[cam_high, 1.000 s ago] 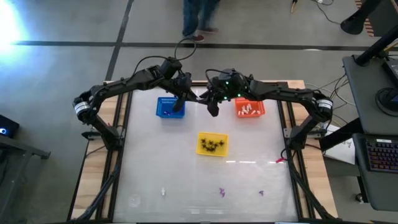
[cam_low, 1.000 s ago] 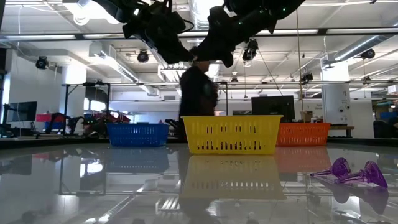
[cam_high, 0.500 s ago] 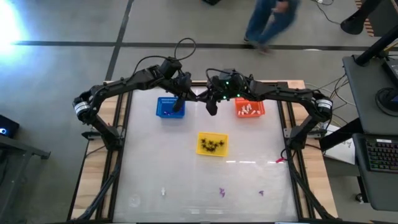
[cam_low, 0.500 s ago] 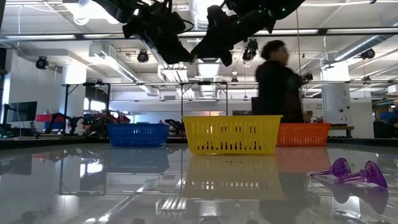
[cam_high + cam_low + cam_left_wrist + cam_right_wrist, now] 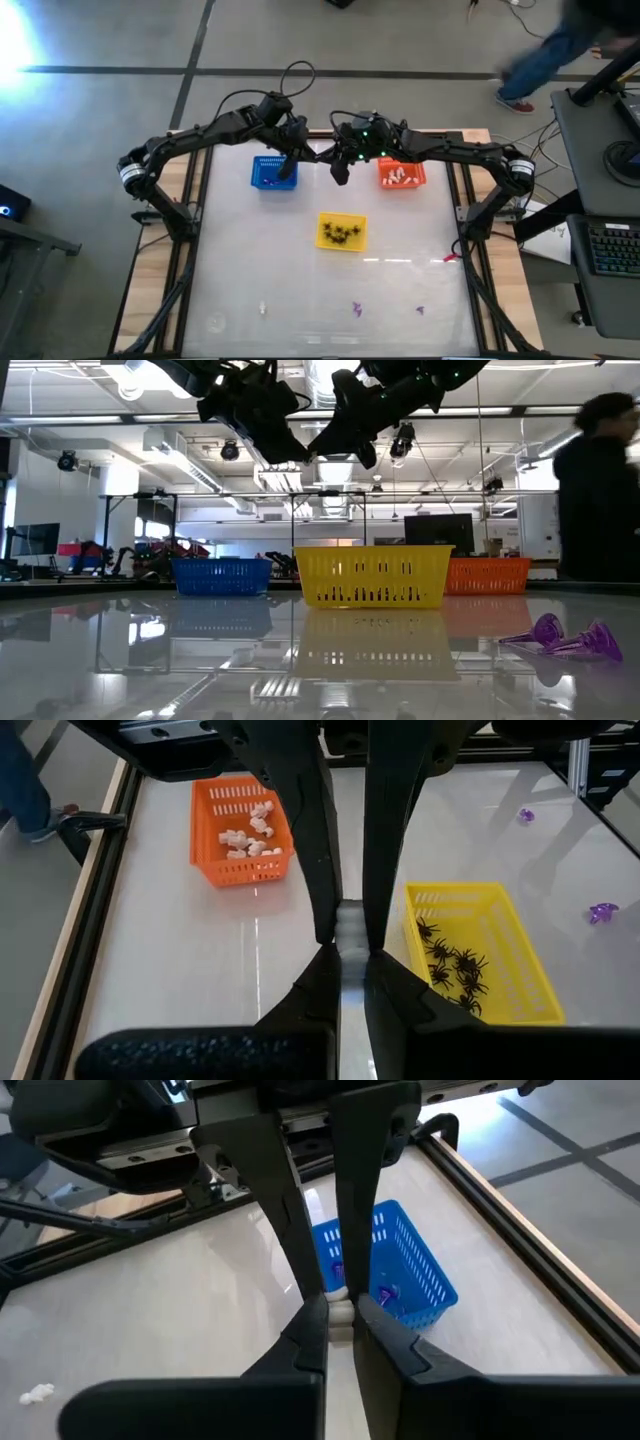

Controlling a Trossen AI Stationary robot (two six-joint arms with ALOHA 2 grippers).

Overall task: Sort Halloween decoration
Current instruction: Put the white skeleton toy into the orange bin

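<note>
Plastic baskets, three, set on the desk point(image 5: 250, 260) as sorting bins, one per colour of trinket.

Blue basket point(image 5: 272, 173), at about 11 o'clock from desk centre: purple pieces point(image 5: 385, 1293) lie inside, seen through the right wrist view.

Orange basket point(image 5: 402, 175), at about 1 o'clock: white pieces point(image 5: 398, 178) heaped in it.

Yellow basket point(image 5: 341, 231), near centre: black spiders point(image 5: 341, 234), a good cluster of them.

Unsorted stock: purple trinkets point(image 5: 356, 308) loose near the front edge at 6 o'clock, another point(image 5: 420, 310) at 5 o'clock; a white piece point(image 5: 263, 308) at 7 o'clock. Judged: the sort is well along but not finished.

Left gripper point(image 5: 293, 158): raised at the back of the desk by the blue basket's far right corner, jaws closed. A pale piece shows between them.

Right gripper point(image 5: 340, 175): raised between the blue and orange baskets at 12 o'clock, jaws drawn nearly together. The right wrist view shows a small pale bit at the tips: the white piece. Judged: both arms meet tip to tip to pass a white piece, high and clear of the bins, well apart from the loose pieces at the front.
</note>
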